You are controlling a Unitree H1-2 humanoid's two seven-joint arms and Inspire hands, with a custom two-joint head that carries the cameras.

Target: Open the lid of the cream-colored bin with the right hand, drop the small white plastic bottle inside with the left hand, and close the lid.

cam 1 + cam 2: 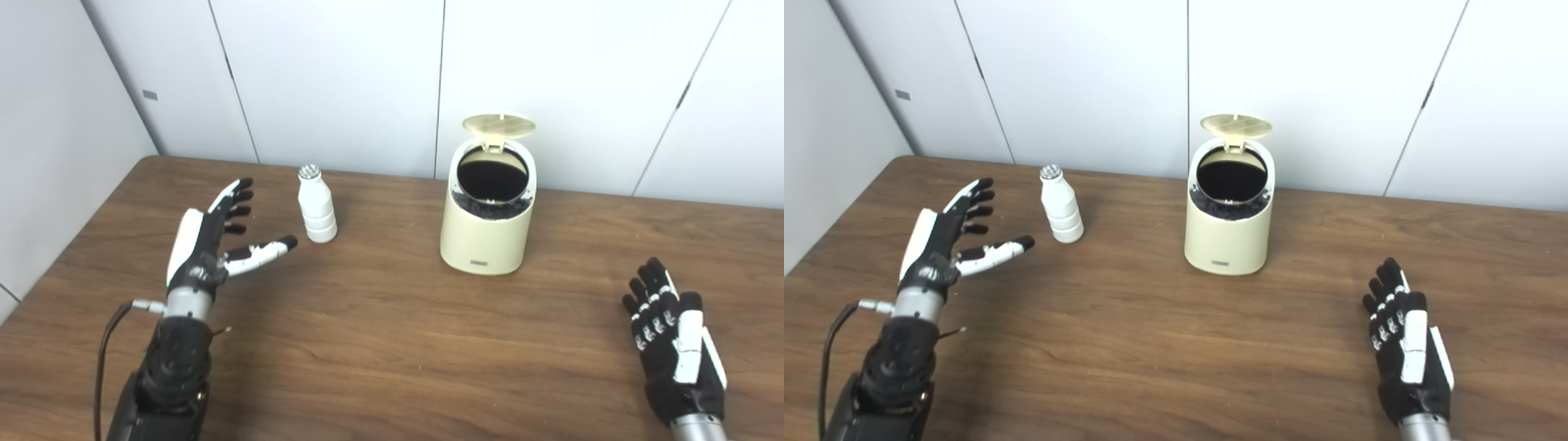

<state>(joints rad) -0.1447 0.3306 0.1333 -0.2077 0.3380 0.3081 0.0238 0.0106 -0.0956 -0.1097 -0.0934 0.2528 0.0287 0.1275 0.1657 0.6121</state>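
On the tabletop (392, 343), toward the back wall: bin (488, 211) upright, right of centre, lid (498, 125) flipped fully up on its rear hinge. Mouth open, interior dark; cannot tell what's inside. Small label low on the front face.

Bottle (316, 205) stands upright left of the bin, well apart from it, silver cap on top. Nothing touching it.

Left hand (211, 236): raised over the left side of the tabletop, palm turned inward toward the bottle. Fingers (236, 202) spread wide and stretched forward, thumb splayed out to the right, tip pointing at the bottle base. Near the bottle, clear gap, no contact. Holding nothing. Cable loops off the wrist down the forearm.

Right hand (674, 340): low at the front right, well apart from the bin, thumb side of the hand facing the cameras. Fingers side by side, only slightly curled, pointing away toward the wall. Empty. Cannot tell whether it rests on the wood or sits just above it.

White wall panels (1304, 73) behind, another panel along the left edge.
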